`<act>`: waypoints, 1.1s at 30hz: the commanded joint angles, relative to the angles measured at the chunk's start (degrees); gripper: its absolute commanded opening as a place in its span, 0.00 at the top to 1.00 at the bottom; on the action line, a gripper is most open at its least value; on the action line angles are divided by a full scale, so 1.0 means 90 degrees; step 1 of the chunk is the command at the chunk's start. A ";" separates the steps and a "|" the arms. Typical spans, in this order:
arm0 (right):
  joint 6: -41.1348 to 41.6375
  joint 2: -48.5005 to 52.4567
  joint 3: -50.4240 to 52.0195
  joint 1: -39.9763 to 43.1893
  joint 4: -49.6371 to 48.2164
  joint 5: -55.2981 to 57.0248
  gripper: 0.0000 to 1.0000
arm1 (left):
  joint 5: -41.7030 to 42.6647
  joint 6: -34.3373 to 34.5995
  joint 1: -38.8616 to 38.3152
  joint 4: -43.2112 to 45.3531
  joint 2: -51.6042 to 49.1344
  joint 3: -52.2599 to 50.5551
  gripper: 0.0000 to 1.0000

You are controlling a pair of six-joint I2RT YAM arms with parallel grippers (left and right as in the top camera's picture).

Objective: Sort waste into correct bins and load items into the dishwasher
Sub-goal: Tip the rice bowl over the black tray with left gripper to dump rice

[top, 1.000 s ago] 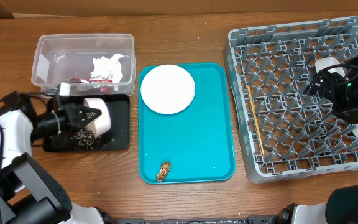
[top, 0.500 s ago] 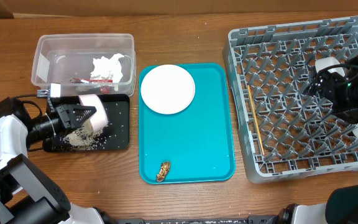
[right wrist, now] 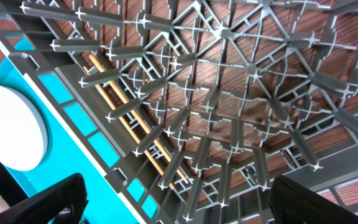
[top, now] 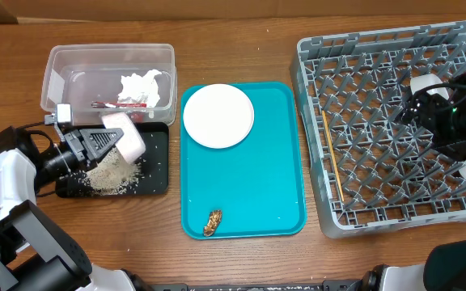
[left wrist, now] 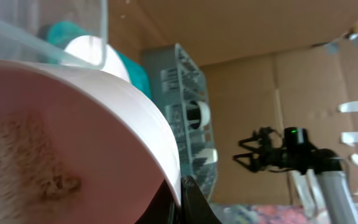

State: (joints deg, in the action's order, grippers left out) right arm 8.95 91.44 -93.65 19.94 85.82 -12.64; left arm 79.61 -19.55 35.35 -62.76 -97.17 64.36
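Here, cream bowl (top: 133,138) tilted, in left claw (top: 112,144)

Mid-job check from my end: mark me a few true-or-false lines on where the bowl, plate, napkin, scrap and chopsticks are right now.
1. The left pincer holds the cream bowl tipped over the black tray. True.
2. The white plate stands in the dish rack. False: it lies on the teal tray.
3. The crumpled napkin is in the clear tub. True.
4. The brown scrap is in the black tray. False: it lies on the teal tray.
5. The right pincer is shut on the chopsticks. False: it is open and empty; the chopsticks lie in the dish rack.
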 commanded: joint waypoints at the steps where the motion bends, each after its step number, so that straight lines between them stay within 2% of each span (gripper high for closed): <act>1: -0.0049 -0.0075 -0.0005 0.0000 0.0005 -0.0034 0.04 | 0.0593 0.0172 0.0034 0.0010 0.0124 -0.0022 0.96; 11: -0.0049 -0.0075 -0.0005 0.0000 0.0036 -0.0034 0.03 | 0.0590 0.0148 0.0092 0.0034 0.0124 -0.0022 0.96; 21: -0.0049 -0.0075 -0.0005 0.0000 0.0056 -0.0034 0.03 | 0.0250 0.0185 0.0653 0.0017 0.0124 -0.0022 0.96; 23: -0.0049 -0.0075 -0.0005 0.0000 0.0053 -0.0034 0.03 | 0.0440 0.0202 0.0716 -0.0325 0.0126 -0.0022 0.96; 26: -0.0049 -0.0075 -0.0005 0.0000 0.0053 -0.0034 0.03 | 0.0345 -0.0296 0.0721 -0.0223 0.0121 -0.0022 0.96; 28: -0.0049 -0.0075 -0.0005 0.0000 0.0051 -0.0034 0.03 | 0.0070 0.0576 0.0721 0.0022 0.0100 -0.0022 0.96; 30: -0.0051 -0.0075 -0.0005 0.0000 0.0056 -0.0034 0.03 | 0.0527 0.0595 0.0707 -0.0097 0.0102 -0.0022 0.96; 33: -0.0049 -0.0075 -0.0005 0.0000 0.0051 -0.0034 0.03 | 0.0245 0.0537 0.0663 0.0041 0.0102 -0.0022 0.96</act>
State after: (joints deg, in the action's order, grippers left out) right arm 8.95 91.44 -93.65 19.94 86.48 -12.67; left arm 81.82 -15.99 41.69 -63.16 -97.19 64.20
